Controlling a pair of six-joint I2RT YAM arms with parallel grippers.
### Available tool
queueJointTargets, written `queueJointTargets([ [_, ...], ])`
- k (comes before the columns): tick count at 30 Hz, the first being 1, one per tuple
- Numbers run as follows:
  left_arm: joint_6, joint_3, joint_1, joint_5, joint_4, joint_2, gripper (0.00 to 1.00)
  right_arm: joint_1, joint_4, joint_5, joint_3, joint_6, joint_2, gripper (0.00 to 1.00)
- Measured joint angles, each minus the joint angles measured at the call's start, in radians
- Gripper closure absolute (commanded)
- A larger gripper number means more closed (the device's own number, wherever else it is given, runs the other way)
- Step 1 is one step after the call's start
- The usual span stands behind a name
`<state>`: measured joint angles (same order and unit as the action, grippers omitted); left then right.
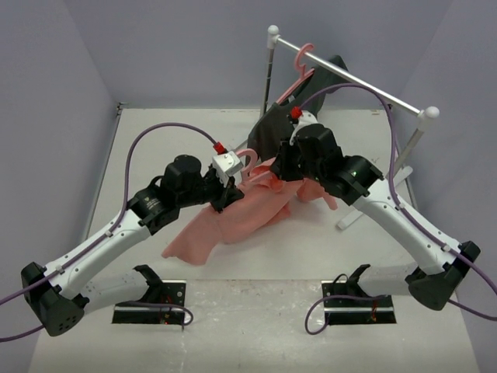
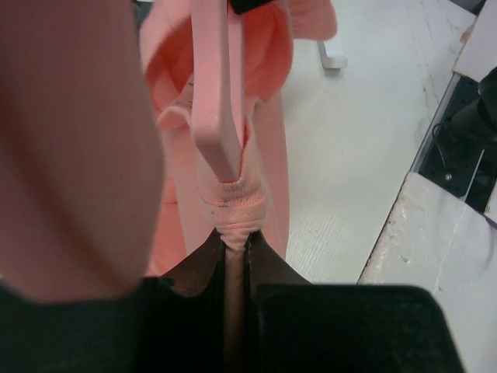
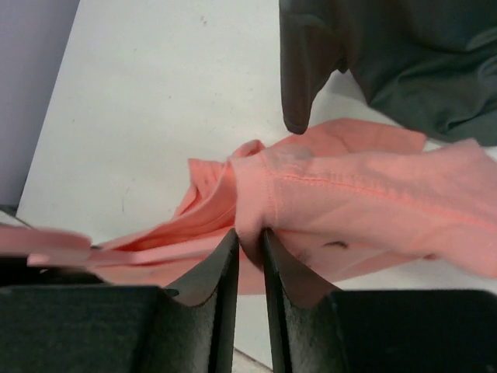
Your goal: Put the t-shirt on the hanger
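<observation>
The salmon-pink t-shirt (image 1: 233,221) is held up above the table between my two arms, its cloth hanging down. The pink hanger (image 1: 250,158) shows its hook just right of my left gripper (image 1: 231,190). In the left wrist view the hanger (image 2: 219,93) runs down into the t-shirt (image 2: 272,155), whose cloth is bunched at my left gripper (image 2: 234,233), which is shut on that bunch. Whether the hanger's end is in the jaws too I cannot tell. My right gripper (image 3: 249,237) has its jaws a narrow gap apart, with a hemmed fold of the t-shirt (image 3: 365,194) caught between the tips.
A dark grey garment (image 1: 276,128) hangs from another pink hanger (image 1: 303,58) on a white rail (image 1: 349,78) at the back right, and its lower edge (image 3: 404,62) hangs close above my right gripper. The rack's foot (image 1: 353,217) stands right of the t-shirt.
</observation>
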<state>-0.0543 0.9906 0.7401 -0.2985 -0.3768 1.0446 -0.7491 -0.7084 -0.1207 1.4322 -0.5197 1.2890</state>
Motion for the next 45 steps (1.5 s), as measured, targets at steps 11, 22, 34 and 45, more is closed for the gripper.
queueJointTargets([
  [11, -0.035, -0.052, -0.123, -0.247, 0.2, 0.04, 1.0, 0.109, -0.009, 0.238, -0.028, 0.088, -0.213, 0.28],
  [22, -0.007, -0.056, -0.138, -0.564, 0.213, 0.055, 1.0, 0.182, 0.125, 0.714, -0.082, 0.467, -0.176, 0.29],
  [34, 0.012, -0.056, -0.138, -0.643, 0.207, 0.076, 1.0, 0.182, 0.311, 1.092, -0.026, 0.445, 0.008, 0.75],
  [45, 0.002, -0.046, -0.136, -0.564, 0.196, 0.037, 0.0, 0.187, 0.448, 1.123, -0.039, 0.366, 0.003, 1.0],
])
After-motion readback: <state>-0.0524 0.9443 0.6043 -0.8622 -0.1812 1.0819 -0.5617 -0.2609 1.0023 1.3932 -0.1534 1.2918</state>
